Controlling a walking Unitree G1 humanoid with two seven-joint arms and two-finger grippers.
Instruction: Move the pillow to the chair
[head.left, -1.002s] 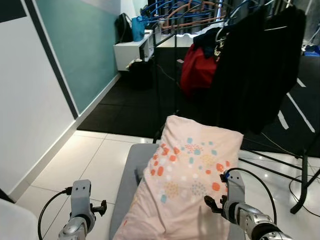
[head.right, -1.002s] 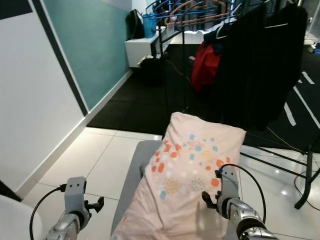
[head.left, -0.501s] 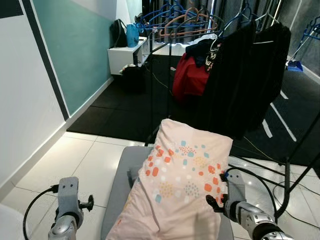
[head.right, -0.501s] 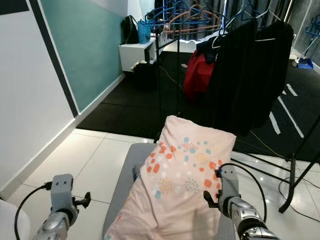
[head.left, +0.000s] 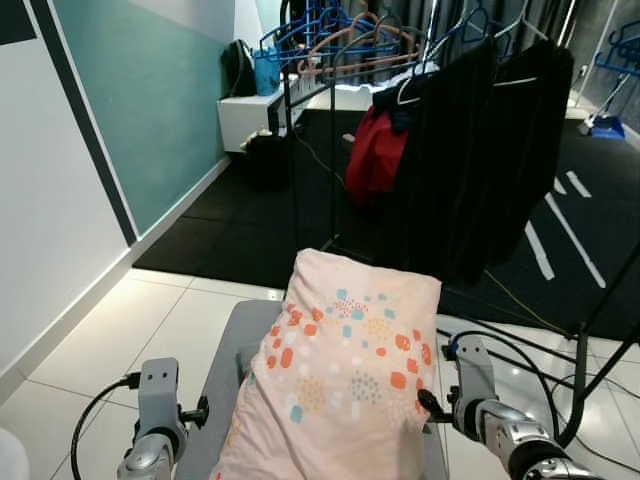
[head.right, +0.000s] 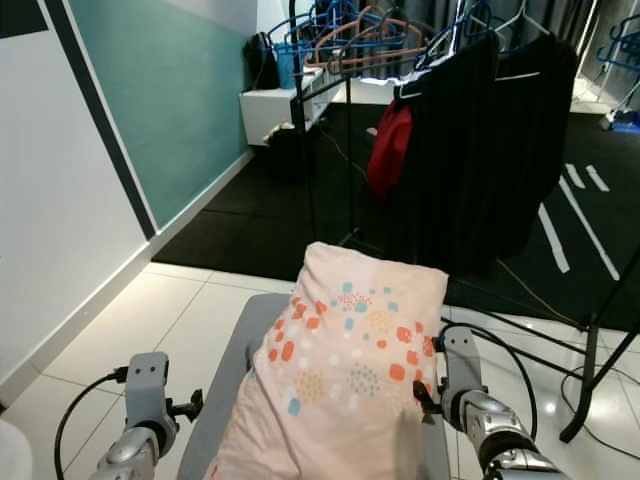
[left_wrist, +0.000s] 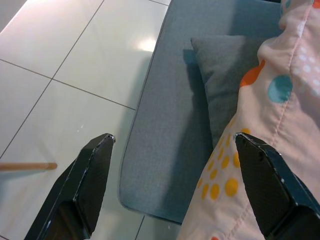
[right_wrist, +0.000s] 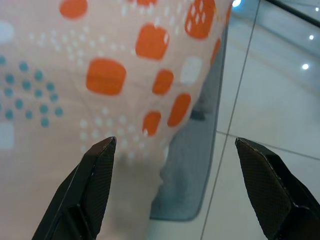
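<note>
The spotted pillow (head.left: 340, 370) lies on the grey chair (left_wrist: 165, 130). Both tools, left (left_wrist: 172, 187) and right (right_wrist: 175, 192), gape wide, holding nothing. The pillow overhangs; a nudge could slide it onto the floor.

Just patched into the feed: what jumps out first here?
The pink spotted pillow dominates the centre, lying on a grey chair between the open left gripper and right gripper. Behind it, dark clothes and a red garment hang on a rack.
</note>
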